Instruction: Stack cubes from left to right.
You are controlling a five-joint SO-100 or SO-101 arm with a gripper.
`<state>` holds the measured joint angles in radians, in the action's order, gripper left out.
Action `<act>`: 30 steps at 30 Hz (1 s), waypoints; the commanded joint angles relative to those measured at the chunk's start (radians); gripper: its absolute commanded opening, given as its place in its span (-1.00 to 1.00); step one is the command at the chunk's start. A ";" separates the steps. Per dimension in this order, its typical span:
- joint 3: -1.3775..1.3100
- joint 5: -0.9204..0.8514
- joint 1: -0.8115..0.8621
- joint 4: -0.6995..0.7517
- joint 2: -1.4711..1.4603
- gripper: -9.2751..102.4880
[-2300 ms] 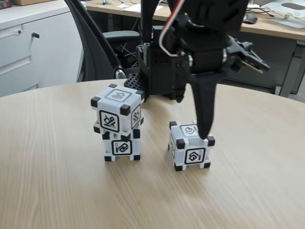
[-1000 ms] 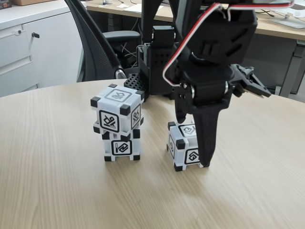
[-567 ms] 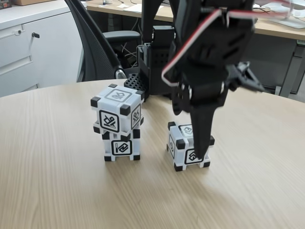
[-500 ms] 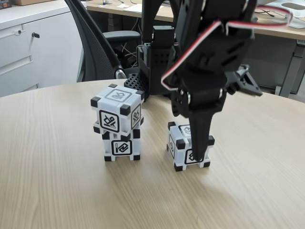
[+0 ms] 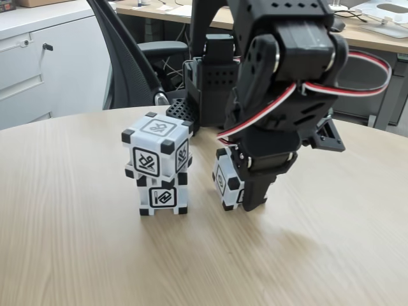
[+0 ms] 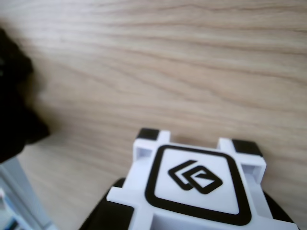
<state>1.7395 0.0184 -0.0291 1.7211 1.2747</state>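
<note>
Cubes are the business on this round wooden surface (image 5: 76, 255), and we take the scene from the biggest thing down. Largest is the black arm (image 5: 287, 70), bent low over the right of the fixed view, red and white wires looping off its wrist. Its hand (image 5: 250, 194) covers the near side of the lone cube (image 5: 224, 182), so only that cube's left face and black corners show; the cube looks tipped or just clear of the wood, though we cannot tell which. We judge the fingers clamped on it, one on each opposite face. In the wrist view the same cube (image 6: 194, 189) sits close under the lens, its framed symbol facing up, wood grain beyond.

To the left in the fixed view, just beside the held cube but apart from it, stands a stack of two: the upper cube (image 5: 157, 150) rests on the lower cube (image 5: 163, 194), twisted a little off square.

We judge these cubes to be light, hollow, stiff plastic, with smooth faces that could slip. The flat opposite faces, between the raised corner blocks, offer the surest hold. Being light, the twisted stack could topple at a nudge, so the third cube wants a level, gentle landing on top.
</note>
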 commanded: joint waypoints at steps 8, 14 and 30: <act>-0.003 0.008 0.015 0.011 0.247 -0.83; -0.003 0.006 0.015 0.011 0.413 -0.83; -0.003 -0.031 0.014 0.012 0.730 -0.83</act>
<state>1.7595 -0.0015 -0.0215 1.7288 1.9328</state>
